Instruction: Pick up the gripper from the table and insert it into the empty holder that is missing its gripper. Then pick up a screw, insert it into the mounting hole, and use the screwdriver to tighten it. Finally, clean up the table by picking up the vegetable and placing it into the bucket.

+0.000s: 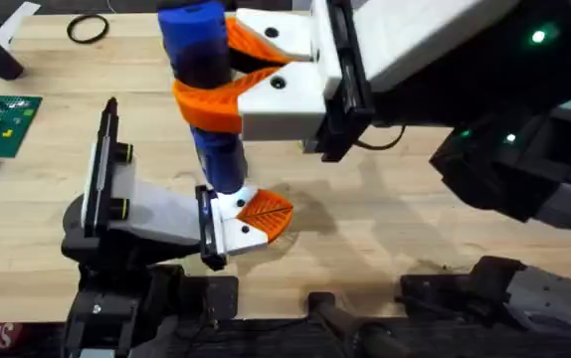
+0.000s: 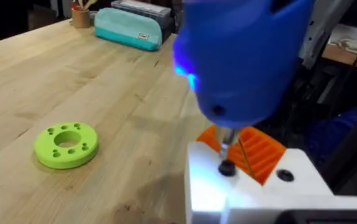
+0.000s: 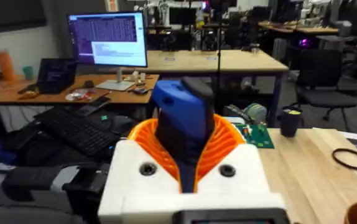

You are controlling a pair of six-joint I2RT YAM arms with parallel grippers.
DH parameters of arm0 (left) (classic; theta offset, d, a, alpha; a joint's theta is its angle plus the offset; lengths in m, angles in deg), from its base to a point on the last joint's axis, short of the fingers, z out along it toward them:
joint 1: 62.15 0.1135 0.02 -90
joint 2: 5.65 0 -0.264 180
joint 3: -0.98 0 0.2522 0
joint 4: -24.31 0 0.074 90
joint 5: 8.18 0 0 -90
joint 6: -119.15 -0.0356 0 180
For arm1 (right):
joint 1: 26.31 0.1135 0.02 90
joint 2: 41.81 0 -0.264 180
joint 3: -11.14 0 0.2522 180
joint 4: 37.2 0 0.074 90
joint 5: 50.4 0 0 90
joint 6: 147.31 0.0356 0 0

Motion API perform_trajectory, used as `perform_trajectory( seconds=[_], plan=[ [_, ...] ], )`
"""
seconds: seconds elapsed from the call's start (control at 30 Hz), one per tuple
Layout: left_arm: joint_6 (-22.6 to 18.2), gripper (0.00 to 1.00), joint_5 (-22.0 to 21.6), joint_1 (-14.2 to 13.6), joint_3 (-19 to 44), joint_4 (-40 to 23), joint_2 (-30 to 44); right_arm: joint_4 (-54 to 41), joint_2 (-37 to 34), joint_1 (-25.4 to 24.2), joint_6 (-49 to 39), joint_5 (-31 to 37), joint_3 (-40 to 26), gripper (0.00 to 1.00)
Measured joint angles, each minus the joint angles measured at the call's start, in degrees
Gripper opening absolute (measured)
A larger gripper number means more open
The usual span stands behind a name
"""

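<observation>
One end effector, the right, clamps the screwdriver; left wrist view reveals its bit on a screw.

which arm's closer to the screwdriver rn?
Right. The right tool is clamped around the screwdriver, orange pads on both sides of its upper body. The left arm sits low at the table's near-left edge behind the holder, its gripper close to the screwdriver's lower end.

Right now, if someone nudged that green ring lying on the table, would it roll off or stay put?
The green ring would probably stay put: it lies flat on the table. It looks like stiff, light plastic with holes through it, so a nudge would likely just slide it. Only stood on edge might it roll.
</observation>
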State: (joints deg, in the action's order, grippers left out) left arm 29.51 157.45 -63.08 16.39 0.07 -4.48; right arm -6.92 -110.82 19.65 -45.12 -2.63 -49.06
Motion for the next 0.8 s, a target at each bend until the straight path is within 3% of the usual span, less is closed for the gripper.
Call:
perform_trajectory(
  seconds=[0.8],
  plan=[
    [0.0, 0.01, 0.0, 0.0, 0.0, 0.0, 0.0, -2.4, 0.0, -2.2, 0.0, -6.4, -0.6, 0.067]
  ],
)
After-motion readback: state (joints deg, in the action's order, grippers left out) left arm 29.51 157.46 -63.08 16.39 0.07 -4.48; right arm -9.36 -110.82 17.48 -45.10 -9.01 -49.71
